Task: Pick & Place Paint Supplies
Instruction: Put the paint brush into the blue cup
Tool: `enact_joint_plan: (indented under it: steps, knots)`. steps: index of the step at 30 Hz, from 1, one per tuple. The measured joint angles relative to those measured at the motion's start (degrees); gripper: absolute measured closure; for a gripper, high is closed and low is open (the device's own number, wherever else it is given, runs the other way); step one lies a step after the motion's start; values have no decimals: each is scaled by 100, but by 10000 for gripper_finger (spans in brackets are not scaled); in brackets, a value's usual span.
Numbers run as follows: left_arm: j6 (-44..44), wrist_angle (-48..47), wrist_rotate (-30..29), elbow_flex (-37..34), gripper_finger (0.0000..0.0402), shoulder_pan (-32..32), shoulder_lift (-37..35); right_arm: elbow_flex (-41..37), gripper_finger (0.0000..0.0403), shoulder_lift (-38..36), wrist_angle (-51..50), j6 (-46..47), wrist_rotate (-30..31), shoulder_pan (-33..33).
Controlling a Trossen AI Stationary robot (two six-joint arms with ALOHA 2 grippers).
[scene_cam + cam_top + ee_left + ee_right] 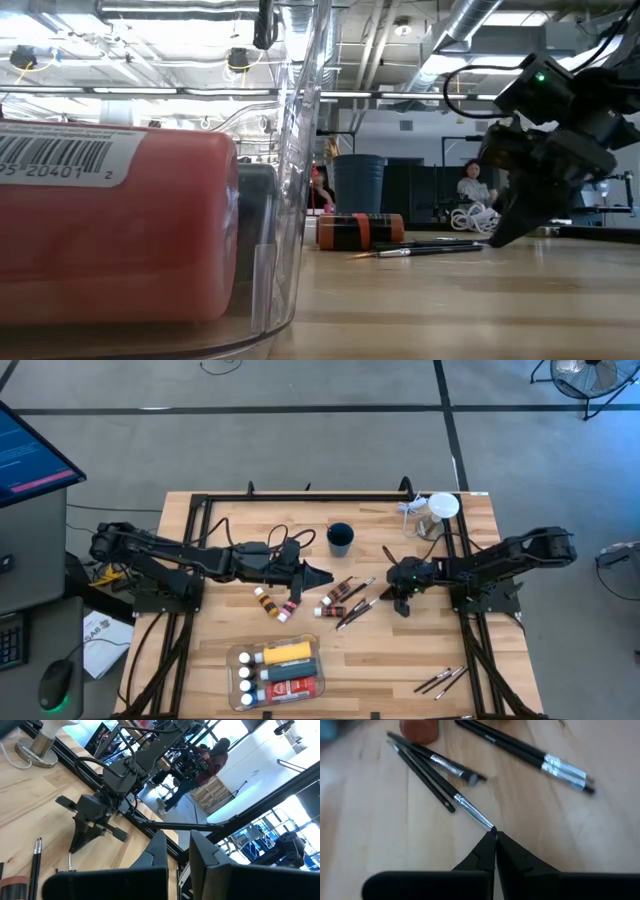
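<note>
Thin dark-handled brushes [352, 603] lie on the wooden table beside small paint tubes [273, 603] and a brown tube [360, 230]. My right gripper [495, 836] slants down at the right end of the brush group, shut on the bristle tip of one brush [440, 785]. My left gripper [325, 575] hovers above the table left of the brushes. Its fingers [178, 845] are shut, with nothing between them. A clear tray [236, 658] near the front edge holds the yellow bottle [287, 652], a red tube [110, 235] and white-capped tubes. My right gripper pinches one brush's bristle tip [492, 827], just past the silver ferrule, at the very ends of its two fingers. The fingers slant down from the table's right side, roughly in line with the brush. The brush's handle still lies flat on the table.
A dark blue cup [340, 538] stands behind the brushes, and a white lamp with a metal base stands at the far right. A few more brushes [440, 680] lie near the front right. A black frame [300, 497] runs along the table's far edge.
</note>
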Motion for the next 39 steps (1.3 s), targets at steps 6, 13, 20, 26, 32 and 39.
enact_joint_plan:
  steps: [6, 13, 20, 26, 32, 39]
  knots:
    - [3, 4, 0, 0, 401, 0, 0, 253, 401, -402, -520, 846, -514, 25]
    - [15, 2, -2, 0, 401, 0, 0, 1322, 402, -1136, -2331, 470, -472, 74]
    - [22, 2, 0, 0, 401, -2, 0, 3067, 402, -1520, -4982, -522, 845, 121]
    - [49, 2, -2, 0, 401, 0, 0, 4776, 403, -1264, -6475, -1286, 2293, -9]
    - [-62, -4, -2, 0, 401, 0, 1, 6204, 403, -568, -7362, -1975, 3437, -246]
    - [-833, -798, -379, 7, 402, 0, -10, 7146, 403, 446, -7926, -2828, 4081, -526]
